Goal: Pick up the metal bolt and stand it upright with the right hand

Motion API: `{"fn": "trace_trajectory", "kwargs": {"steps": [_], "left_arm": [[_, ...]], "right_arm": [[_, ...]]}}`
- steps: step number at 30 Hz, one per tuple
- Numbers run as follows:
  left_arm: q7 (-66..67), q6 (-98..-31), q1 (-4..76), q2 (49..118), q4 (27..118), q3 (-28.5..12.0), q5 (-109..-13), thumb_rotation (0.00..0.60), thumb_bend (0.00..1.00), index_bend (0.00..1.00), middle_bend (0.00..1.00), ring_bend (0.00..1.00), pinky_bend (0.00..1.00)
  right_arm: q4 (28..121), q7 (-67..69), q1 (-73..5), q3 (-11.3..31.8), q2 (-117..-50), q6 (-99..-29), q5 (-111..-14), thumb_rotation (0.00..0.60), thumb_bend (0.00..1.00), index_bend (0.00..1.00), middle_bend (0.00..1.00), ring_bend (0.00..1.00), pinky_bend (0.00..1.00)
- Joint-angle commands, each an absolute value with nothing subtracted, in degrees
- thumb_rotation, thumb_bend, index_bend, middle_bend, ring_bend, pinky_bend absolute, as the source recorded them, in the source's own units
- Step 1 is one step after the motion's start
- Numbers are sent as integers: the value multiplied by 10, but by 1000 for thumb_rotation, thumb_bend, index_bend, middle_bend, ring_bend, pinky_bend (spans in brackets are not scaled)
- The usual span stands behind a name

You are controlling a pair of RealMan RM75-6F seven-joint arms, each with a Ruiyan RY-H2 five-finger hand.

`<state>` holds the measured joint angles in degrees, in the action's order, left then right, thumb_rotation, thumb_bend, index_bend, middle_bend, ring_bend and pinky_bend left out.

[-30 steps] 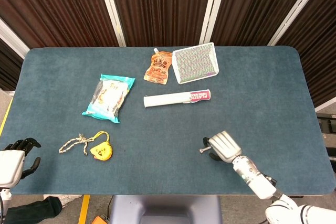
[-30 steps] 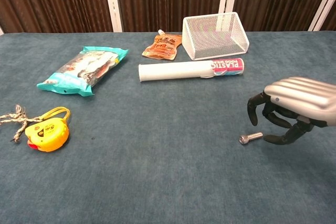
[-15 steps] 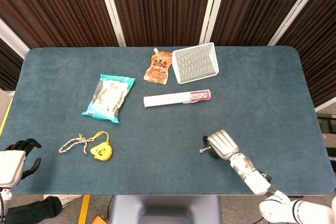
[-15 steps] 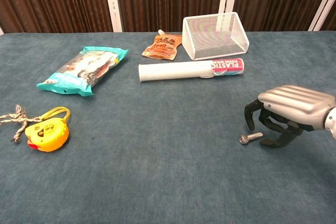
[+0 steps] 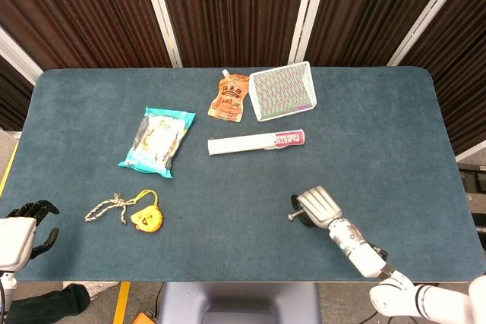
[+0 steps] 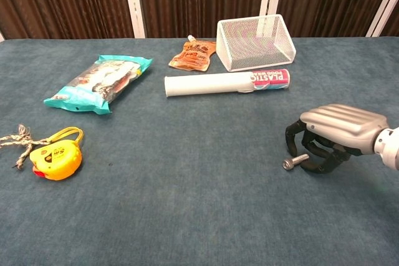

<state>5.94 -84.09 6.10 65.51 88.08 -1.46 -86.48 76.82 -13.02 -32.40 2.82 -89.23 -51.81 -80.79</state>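
The metal bolt (image 6: 294, 162) lies on its side on the blue table (image 6: 187, 204) at the front right, its head pointing left. My right hand (image 6: 330, 135) sits over it, palm down. The dark fingers (image 6: 315, 151) curl around the bolt's shank and pinch it, hiding the far end. The head view shows the bolt (image 5: 292, 217) sticking out to the left of the right hand (image 5: 319, 206). My left hand (image 5: 23, 225) hangs off the table's front left corner, holding nothing, with its fingers apart.
A yellow tape measure (image 6: 56, 157) with a rope (image 6: 15, 140) lies front left. A teal snack bag (image 6: 100, 82) sits beyond them. A white tube (image 6: 224, 83), an orange pouch (image 6: 194, 54) and a wire mesh basket (image 6: 255, 42) lie at the back.
My right hand has lowered and shifted left over the bolt. Its fingers have come down around the shank. The bolt has nudged slightly left. The left hand has stayed still.
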Motion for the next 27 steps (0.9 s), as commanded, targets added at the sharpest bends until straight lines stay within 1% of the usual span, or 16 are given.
{"fn": "trace_trajectory", "kwargs": {"steps": [1,5,10,14,18,27], "left_arm": [[60,-840,61,655,881,-15,-864,600,375,413,326,325,462],[60,-841,61,655,881,-15,-864,600,375,413,326,325,462],[60,-838,62,656,880,-15,-861,600,375,413,326,325,462],[61,-836,62,656,880,-15,-861,600,374,413,326,325,462],[61,-836,62,656,881,-14,-862,600,375,413,326,325,462],[62,-835,63,656,882,-14,-862,600,374,413,326,326,462]], "right_arm": [[763,-127,-326,28,-896,-516,-805,600,384,583,937,972,1000],[755,-124,-328,26,-900,-515,-805,600,386,605,937,972,1000],[751,-121,-328,22,-902,-523,-810,600,387,716,938,972,1000],[754,-126,-327,22,-900,-534,-813,600,388,773,939,973,1000],[765,-130,-325,22,-894,-543,-814,600,388,791,939,973,1000],[785,-138,-323,22,-879,-551,-811,600,388,791,939,973,1000]]}}
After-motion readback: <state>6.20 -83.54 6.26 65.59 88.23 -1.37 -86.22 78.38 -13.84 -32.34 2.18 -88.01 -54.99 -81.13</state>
